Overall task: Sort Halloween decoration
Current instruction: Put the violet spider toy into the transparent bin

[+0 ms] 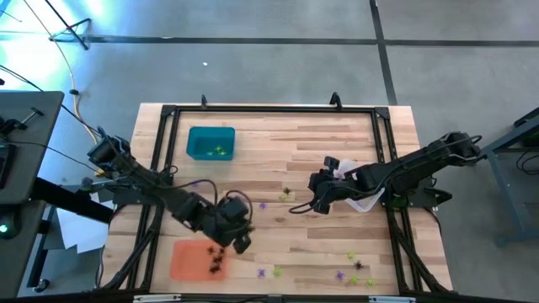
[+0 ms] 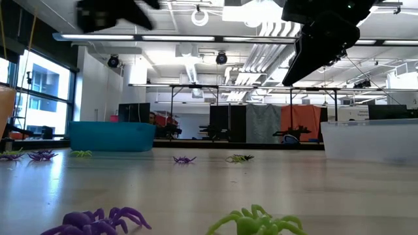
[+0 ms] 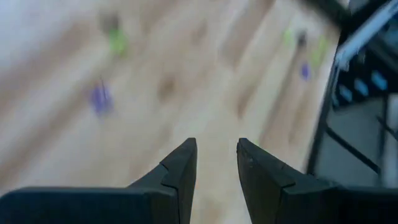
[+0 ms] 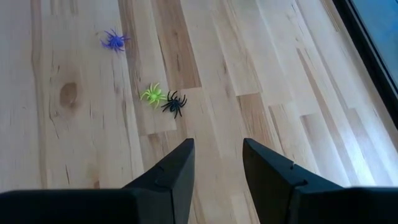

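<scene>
- Halloween decoration: I count many tiny plastic spider pieces in black, yellow-green and purple, spread over the pale wooden slat table [image 1: 320, 244]. Each is a small round body with legs splayed all round, so I can read no long axis or heading on any of them.
- Centre pair: a yellow-green spider [image 4: 152, 94] and a black spider [image 4: 175, 103] lie touching, leg to leg, with a purple spider [image 4: 114, 40] near them toward 11 o'clock in the right wrist view.
- Table front, high view: loose pieces sit at about 5 o'clock from the table's middle, among them a purple piece [image 1: 340, 274] and a yellow-green piece [image 1: 351, 256]; another purple piece [image 1: 262, 273] lies at 6 o'clock.
- Teal rectangular plastic tray [image 1: 210, 142], at 10 o'clock: I see yellow-green pieces inside it.
- Orange rectangular plastic tray [image 1: 187, 257], at 7 o'clock: black pieces [image 1: 216, 263] lie at its right end.
- Clear rectangular plastic tray [image 2: 372, 139], at 3 o'clock, partly under the right arm; contents not legible to me.
- Left gripper [image 3: 216, 163]: above bare table just beyond the orange tray's right end, fingers parted, nothing between them.
- Right gripper [image 4: 217, 163]: above the table centre just by the touching pair, fingers parted and empty.
</scene>
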### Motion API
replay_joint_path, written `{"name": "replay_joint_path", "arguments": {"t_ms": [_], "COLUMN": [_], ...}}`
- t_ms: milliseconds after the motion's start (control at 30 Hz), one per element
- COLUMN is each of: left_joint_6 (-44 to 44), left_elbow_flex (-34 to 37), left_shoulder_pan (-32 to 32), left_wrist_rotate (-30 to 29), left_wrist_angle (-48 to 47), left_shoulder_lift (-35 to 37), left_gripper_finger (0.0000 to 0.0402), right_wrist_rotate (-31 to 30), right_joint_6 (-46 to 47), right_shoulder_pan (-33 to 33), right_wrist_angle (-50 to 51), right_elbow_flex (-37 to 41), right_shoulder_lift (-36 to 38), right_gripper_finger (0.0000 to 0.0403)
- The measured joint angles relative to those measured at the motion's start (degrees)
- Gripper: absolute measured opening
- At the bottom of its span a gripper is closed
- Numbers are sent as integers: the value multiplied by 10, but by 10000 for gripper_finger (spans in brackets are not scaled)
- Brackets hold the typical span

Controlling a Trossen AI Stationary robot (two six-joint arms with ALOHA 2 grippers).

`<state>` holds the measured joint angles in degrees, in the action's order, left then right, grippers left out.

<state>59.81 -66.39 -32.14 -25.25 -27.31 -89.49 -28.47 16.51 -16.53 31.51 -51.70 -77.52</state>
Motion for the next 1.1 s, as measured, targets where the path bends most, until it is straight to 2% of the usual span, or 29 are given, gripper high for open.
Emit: {"name": "replay_joint_path", "arguments": {"t_ms": [133, 267, 333, 467, 633, 867, 1100], "left_joint_6": [-103, -150, -144, -163, -183, -181, -168], "left_elbow_flex": [0, -1, 0, -1, 0, 0, 0], "left_shoulder_pan": [29, 63, 77, 106, 127, 147, 154], "left_wrist_rotate": [-62, -67, -59, 6, -5, 32, 57], "left_wrist_angle": [33, 36, 25, 37, 18, 33, 20], "left_shoulder_lift": [0, -8, -19, -47, -97, -152, -172], "left_gripper_finger": [100, 99, 100, 99, 99, 99, 100], "right_wrist_rotate": [0, 0, 0, 0, 0, 0, 0], "right_joint_6": [0, 0, 0, 0, 0, 0, 0], "right_shoulder_pan": [0, 0, 0, 0, 0, 0, 0], "right_wrist_angle": [0, 0, 0, 0, -1, -1, -1], "right_elbow_flex": [0, 0, 0, 0, 0, 0, 0], "right_shoulder_lift": [0, 0, 0, 0, 0, 0, 0], "right_gripper_finger": [130, 130, 130, 130, 130, 130, 130]}}
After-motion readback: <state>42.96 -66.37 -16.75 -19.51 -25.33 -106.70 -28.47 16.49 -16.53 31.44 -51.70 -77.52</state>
